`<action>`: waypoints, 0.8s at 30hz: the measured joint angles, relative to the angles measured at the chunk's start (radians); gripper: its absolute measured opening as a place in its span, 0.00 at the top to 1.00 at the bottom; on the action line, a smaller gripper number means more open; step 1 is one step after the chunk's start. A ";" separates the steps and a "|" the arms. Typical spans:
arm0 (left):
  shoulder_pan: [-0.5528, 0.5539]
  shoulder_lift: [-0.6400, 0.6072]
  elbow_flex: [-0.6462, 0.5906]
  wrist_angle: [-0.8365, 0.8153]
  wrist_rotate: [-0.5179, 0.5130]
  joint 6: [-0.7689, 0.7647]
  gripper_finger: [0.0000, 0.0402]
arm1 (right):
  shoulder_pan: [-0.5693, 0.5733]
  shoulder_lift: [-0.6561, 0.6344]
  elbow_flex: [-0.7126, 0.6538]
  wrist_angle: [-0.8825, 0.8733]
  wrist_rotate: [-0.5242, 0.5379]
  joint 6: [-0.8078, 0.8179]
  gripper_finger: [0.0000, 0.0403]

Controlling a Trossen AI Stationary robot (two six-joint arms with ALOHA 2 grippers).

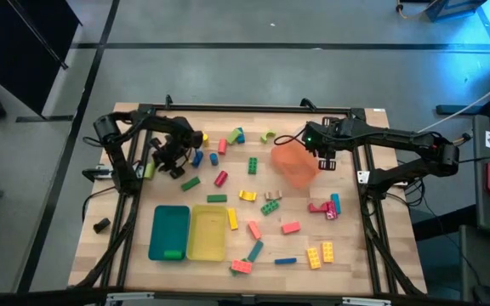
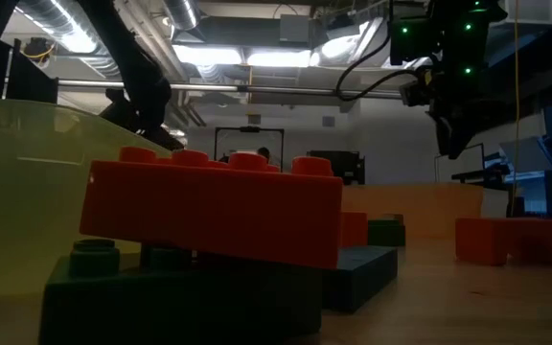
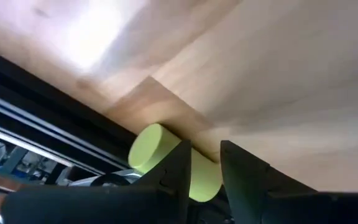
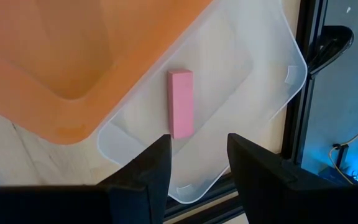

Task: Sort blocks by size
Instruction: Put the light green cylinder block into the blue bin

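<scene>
The left end effector [image 3: 202, 168] is part open over one lime-green block [image 3: 174, 162] near the worktop [image 1: 347, 255] edge. The right end effector [image 4: 197, 158] (fingers apart, holding nothing) hovers over one pink block [image 4: 181, 102] inside one clear tray [image 4: 253, 81], beside one orange tray [image 4: 61, 50].

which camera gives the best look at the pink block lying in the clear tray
The right wrist view: the pink block lies flat in the clear tray, fully visible just beyond the right gripper, whose fingers stand apart and hold nothing. In the high view that gripper's arm covers it. The low and left wrist views do not show it.
</scene>
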 joint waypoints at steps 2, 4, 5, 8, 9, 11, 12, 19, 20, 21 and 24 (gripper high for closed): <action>0.002 0.000 0.028 -0.046 0.000 0.002 0.81 | 0.000 0.000 0.000 0.000 0.000 0.000 0.61; 0.002 0.000 0.050 -0.100 0.000 0.008 0.81 | 0.000 0.000 0.000 0.000 0.000 0.000 0.61; 0.001 0.000 0.054 -0.123 0.000 0.014 0.81 | 0.000 0.000 0.000 0.000 0.000 0.000 0.61; -0.006 -0.001 0.042 -0.169 0.036 0.017 0.81 | 0.000 0.000 0.000 0.000 0.000 0.000 0.61; -0.011 -0.001 0.029 -0.166 0.057 0.003 0.81 | 0.000 0.000 0.000 0.000 0.000 0.000 0.61; -0.024 -0.001 -0.003 -0.148 0.097 -0.017 0.81 | 0.000 0.000 0.000 0.000 0.000 0.000 0.61; -0.033 -0.001 -0.024 -0.135 0.113 -0.024 0.81 | 0.000 0.000 0.000 0.000 0.000 0.000 0.61; -0.078 -0.001 -0.128 -0.044 0.133 -0.058 0.81 | 0.000 0.000 0.000 0.000 0.000 0.001 0.61; -0.079 -0.001 -0.135 -0.037 0.131 -0.062 0.81 | 0.000 0.000 0.000 0.000 0.000 0.001 0.61; -0.081 -0.001 -0.138 -0.029 0.128 -0.064 0.81 | 0.000 0.000 0.000 0.001 0.000 0.001 0.61; -0.081 -0.001 -0.138 0.002 0.110 -0.070 0.81 | 0.000 0.000 0.000 0.001 0.000 0.001 0.61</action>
